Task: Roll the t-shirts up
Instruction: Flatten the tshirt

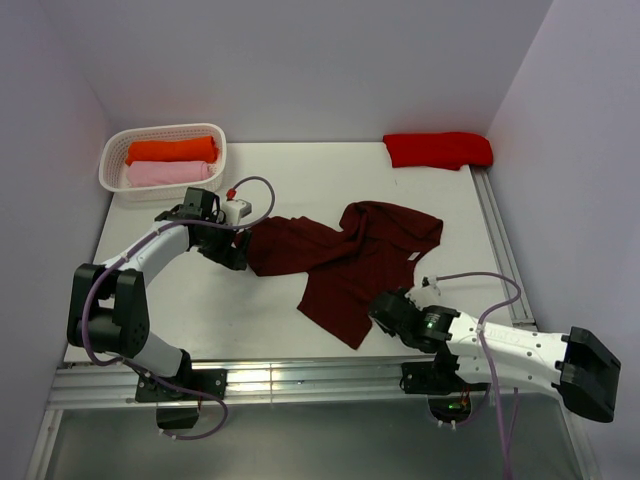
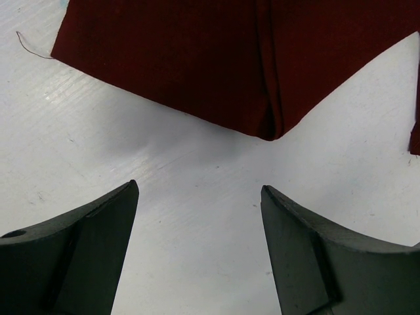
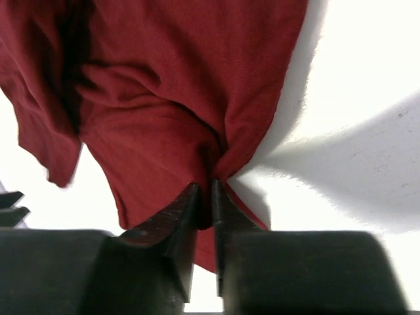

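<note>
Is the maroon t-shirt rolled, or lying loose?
Loose: the maroon t-shirt sprawls crumpled across the table, its near edge pinched in the right pincer.

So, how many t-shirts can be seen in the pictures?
4. A maroon t-shirt lies crumpled mid-table; a red t-shirt at the far right corner; an orange t-shirt and a pink t-shirt rolled in the basket. Others may be hidden under them.
</note>
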`<state>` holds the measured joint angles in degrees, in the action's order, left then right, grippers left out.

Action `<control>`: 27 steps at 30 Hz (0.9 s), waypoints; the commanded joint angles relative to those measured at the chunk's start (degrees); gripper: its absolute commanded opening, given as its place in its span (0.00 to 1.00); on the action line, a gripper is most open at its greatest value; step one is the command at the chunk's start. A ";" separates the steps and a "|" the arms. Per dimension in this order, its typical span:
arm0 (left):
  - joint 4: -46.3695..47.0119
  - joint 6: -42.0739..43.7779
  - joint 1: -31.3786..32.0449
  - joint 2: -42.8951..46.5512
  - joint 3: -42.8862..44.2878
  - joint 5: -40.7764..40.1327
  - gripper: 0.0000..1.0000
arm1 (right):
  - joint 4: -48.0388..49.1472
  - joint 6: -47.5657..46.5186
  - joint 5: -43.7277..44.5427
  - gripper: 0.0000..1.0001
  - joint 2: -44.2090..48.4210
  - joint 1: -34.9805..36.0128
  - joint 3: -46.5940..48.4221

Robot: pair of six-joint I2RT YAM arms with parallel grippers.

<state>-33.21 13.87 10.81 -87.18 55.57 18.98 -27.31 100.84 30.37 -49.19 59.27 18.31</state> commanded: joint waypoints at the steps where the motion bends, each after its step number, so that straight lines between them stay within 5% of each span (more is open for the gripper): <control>1: 0.69 0.37 0.00 0.87 -0.20 -0.79 0.80 | -1.33 0.94 2.32 0.17 1.63 -1.17 0.24; 4: 0.17 0.55 0.00 1.39 -0.11 0.00 0.79 | -4.85 -1.07 3.03 0.00 5.50 -3.00 0.94; 13: -1.59 4.23 0.70 3.68 0.06 4.83 0.78 | -19.70 -10.48 9.25 0.00 16.84 -9.87 11.91; 19: -0.98 6.25 2.63 2.27 -0.46 7.21 0.78 | -26.57 -17.33 11.99 0.00 13.42 -11.28 25.36; 27: -0.10 9.25 10.80 6.13 -3.63 6.86 0.79 | -25.52 -20.42 11.12 0.00 8.14 -11.37 27.49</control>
<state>-33.71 20.36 18.63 -84.82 52.56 24.14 -51.86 82.46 38.59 -40.47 48.31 44.27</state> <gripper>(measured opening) 0.784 0.010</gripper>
